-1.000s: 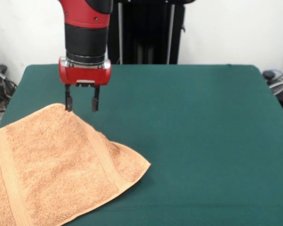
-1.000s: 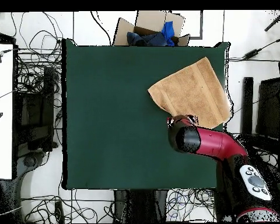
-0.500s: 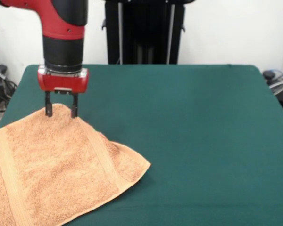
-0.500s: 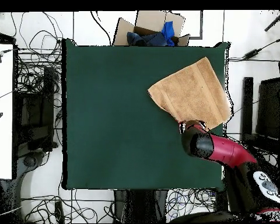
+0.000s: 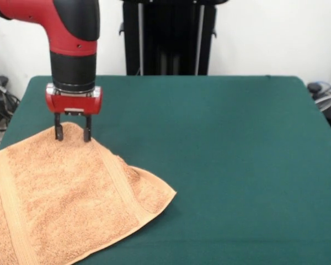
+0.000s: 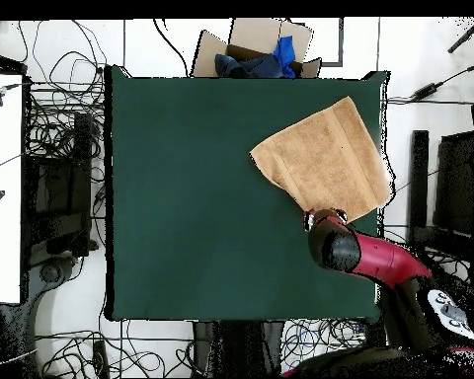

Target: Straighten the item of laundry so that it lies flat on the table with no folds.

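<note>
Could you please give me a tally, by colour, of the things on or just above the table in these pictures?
Tan: 1, the towel
Dark green: 1, the table itself
Red and black: 1, the arm with its gripper, open astride the towel's far corner
Total: 3

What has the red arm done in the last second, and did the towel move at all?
The gripper slid sideways from beside the towel's far corner to over it, open fingers straddling that corner, and came slightly lower. Nothing was gripped. The towel lies as before on the table.
</note>
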### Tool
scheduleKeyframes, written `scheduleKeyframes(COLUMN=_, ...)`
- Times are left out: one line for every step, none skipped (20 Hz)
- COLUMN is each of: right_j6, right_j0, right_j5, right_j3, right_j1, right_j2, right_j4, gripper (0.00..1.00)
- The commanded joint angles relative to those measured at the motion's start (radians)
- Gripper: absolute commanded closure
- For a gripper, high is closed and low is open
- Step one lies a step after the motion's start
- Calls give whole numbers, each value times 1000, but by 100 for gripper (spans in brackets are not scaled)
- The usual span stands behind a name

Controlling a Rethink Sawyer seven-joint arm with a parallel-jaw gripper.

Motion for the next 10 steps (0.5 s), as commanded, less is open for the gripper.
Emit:
scheduleKeyframes(right_j6=105, right_j0=58, right_j5=-58, right_j3=-39, right_j1=32, right_j2=44, right_j4=-52, gripper=0)
scheduleKeyframes(right_j6=113, right_j0=68, right_j5=-64, right_j3=-40, right_j1=33, right_j2=34, right_j4=-51, gripper=0)
scheduleKeyframes(right_j6=117, right_j0=73, right_j5=-67, right_j3=-40, right_j1=31, right_j2=30, right_j4=-52, gripper=0)
scheduleKeyframes(right_j6=120, right_j0=79, right_j5=-66, right_j3=-38, right_j1=27, right_j2=25, right_j4=-50, gripper=0)
scheduleKeyframes(right_j6=122, right_j0=82, right_j5=-63, right_j3=-36, right_j1=24, right_j2=22, right_j4=-48, gripper=0)
scheduleKeyframes(right_j6=123, right_j0=84, right_j5=-59, right_j3=-32, right_j1=19, right_j2=22, right_j4=-45, gripper=0)
scheduleKeyframes(right_j6=123, right_j0=85, right_j5=-57, right_j3=-30, right_j1=15, right_j2=22, right_j4=-43, gripper=0)
scheduleKeyframes(right_j6=122, right_j0=86, right_j5=-53, right_j3=-28, right_j1=11, right_j2=23, right_j4=-42, gripper=0)
scheduleKeyframes(right_j6=122, right_j0=86, right_j5=-52, right_j3=-27, right_j1=10, right_j2=23, right_j4=-42, gripper=0)
scheduleKeyframes(right_j6=121, right_j0=87, right_j5=-52, right_j3=-28, right_j1=10, right_j2=23, right_j4=-42, gripper=0)
